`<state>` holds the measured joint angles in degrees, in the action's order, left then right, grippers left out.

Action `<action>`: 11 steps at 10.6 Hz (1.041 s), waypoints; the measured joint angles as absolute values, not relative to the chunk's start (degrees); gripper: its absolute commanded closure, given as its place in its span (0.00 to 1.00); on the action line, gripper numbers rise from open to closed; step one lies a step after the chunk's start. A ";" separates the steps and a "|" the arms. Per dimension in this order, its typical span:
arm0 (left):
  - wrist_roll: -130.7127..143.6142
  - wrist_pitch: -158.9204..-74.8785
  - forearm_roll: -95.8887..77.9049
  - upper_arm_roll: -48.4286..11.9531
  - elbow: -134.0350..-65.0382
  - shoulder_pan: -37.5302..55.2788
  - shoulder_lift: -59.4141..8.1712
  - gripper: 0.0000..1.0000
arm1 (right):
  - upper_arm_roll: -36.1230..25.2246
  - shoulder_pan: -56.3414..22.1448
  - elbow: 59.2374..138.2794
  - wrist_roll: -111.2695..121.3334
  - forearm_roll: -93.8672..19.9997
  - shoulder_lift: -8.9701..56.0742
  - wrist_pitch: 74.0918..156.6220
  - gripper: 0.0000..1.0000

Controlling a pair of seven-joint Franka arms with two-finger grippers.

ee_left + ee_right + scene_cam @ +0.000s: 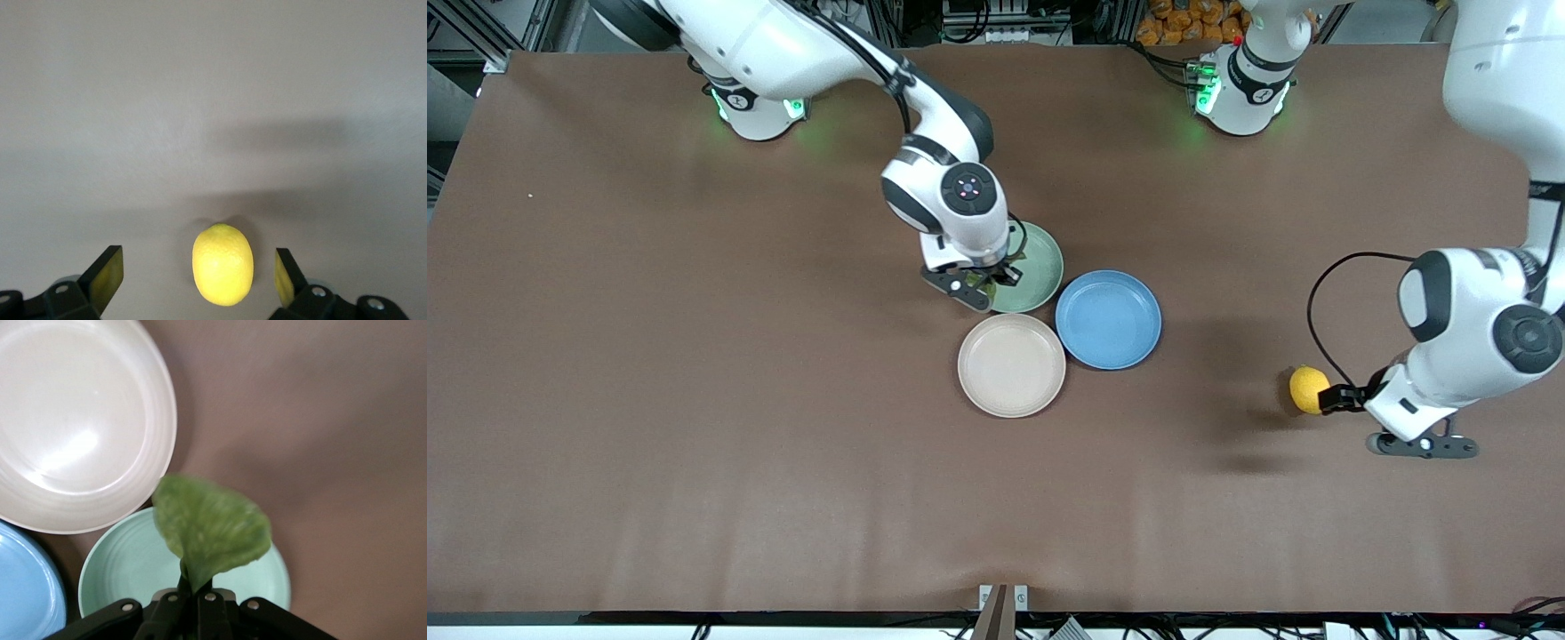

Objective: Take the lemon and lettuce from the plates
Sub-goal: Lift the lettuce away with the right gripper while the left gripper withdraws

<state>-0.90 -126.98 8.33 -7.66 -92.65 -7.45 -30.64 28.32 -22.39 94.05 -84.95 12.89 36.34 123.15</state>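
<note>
Lemon (223, 264) sits on the table below the wide-open fingers of the left gripper (199, 275), untouched. Right gripper (193, 590) pinches the lettuce (212, 528) above the mint plate (127, 570).

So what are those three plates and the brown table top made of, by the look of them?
The beige plate, the mint plate and the blue plate look like moulded plastic or melamine: even colour, a soft sheen, faint rings. The table seems covered in a matte brown sheet, perhaps paper or cloth; faint ripples show.
</note>
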 measured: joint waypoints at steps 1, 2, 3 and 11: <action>-0.90 -126.07 8.33 -8.12 -91.45 -7.43 -29.23 0.00 | 28.35 -20.92 94.04 -83.15 12.03 33.90 119.90 1.00; -0.90 -124.52 8.33 -8.49 -89.77 -7.44 -28.16 0.00 | 28.36 -19.46 94.09 -81.26 10.96 32.13 117.80 1.00; -0.90 -122.56 8.28 -8.66 -87.58 -7.47 -27.30 0.00 | 28.33 -17.70 94.33 -78.76 10.01 30.60 116.43 1.00; -0.77 -109.58 -1.40 -8.85 -83.24 -7.59 -16.40 0.00 | 27.95 3.67 107.71 -44.02 7.83 16.39 113.81 1.00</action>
<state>-0.77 -109.58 -1.40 -8.85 -83.24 -7.59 -16.40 27.95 3.67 107.71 -44.02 7.83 16.39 113.81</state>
